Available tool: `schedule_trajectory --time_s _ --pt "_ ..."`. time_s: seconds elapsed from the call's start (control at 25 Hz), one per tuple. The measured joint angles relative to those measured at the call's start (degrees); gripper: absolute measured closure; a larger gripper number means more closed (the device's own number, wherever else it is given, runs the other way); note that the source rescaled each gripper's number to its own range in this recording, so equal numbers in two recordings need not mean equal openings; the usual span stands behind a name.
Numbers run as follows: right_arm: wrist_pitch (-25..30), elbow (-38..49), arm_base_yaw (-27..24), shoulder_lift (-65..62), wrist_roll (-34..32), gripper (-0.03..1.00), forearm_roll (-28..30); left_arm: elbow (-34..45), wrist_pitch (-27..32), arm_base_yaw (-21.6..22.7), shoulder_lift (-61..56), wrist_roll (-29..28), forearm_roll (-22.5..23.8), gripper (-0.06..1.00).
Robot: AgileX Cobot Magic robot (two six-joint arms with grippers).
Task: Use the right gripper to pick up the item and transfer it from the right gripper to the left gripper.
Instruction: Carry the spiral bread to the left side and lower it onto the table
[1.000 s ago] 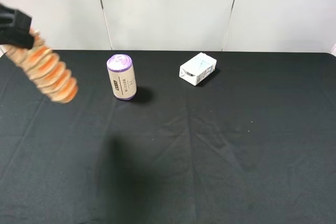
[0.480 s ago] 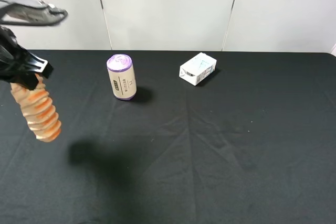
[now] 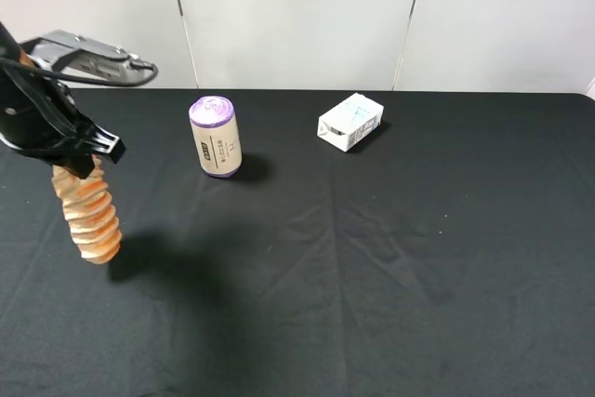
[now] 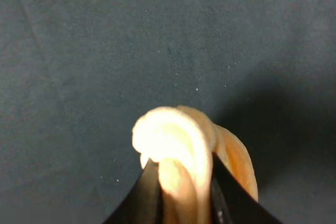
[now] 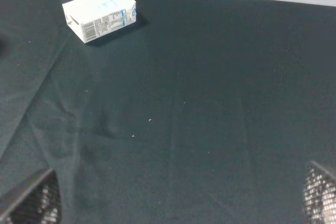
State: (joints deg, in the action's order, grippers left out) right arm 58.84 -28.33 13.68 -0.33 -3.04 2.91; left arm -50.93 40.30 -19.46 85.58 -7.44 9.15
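Note:
The item [image 3: 89,214], a tan-orange ridged loaf, hangs nearly upright from my left gripper [image 3: 76,157] at the far left of the exterior view, its lower end just above the black table [image 3: 372,258]. The left gripper is shut on the loaf's upper end. In the left wrist view the black fingers [image 4: 149,192] clamp the loaf [image 4: 176,135] from both sides. My right gripper [image 5: 176,195] is out of the exterior view. Its wrist view shows only two fingertips [image 5: 31,200] far apart, open and empty over bare cloth.
A purple-capped beige roll [image 3: 215,137] stands upright at the back left of centre. A small white-blue carton [image 3: 350,121] lies at the back centre, and also shows in the right wrist view [image 5: 100,19]. A white wall stands behind the table.
My left gripper has moved right and down with the loaf. The loaf has swung from slanted to nearly upright and hangs closer to the table.

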Motion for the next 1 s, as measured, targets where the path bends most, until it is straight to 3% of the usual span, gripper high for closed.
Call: schedule_trajectory --time_s 0.4,0.48,0.64,0.68,0.84,1.0 --pt "0.0 0.0 0.0 0.0 -0.1 -0.03 0.0 -0.4 -3.8 0.0 4.3 0.0 1.5 0.93" --pt "0.0 0.0 0.0 0.0 -0.1 -0.03 0.0 -0.4 -3.8 0.0 4.3 0.0 1.5 0.79" --pt "0.0 0.0 0.0 0.0 -0.1 -0.03 0.0 -0.4 -3.8 0.0 4.3 0.0 1.5 0.20" --pt "0.0 0.0 0.0 0.0 -0.1 -0.03 0.0 -0.4 -3.8 0.0 4.3 0.0 1.5 0.10" --pt "0.0 0.0 0.0 0.0 -0.1 -0.03 0.0 -0.4 -3.8 0.0 4.3 0.0 1.5 -0.01" --pt "0.0 0.0 0.0 0.0 -0.1 -0.03 0.0 -0.4 -3.6 0.0 4.3 0.0 1.5 -0.05"
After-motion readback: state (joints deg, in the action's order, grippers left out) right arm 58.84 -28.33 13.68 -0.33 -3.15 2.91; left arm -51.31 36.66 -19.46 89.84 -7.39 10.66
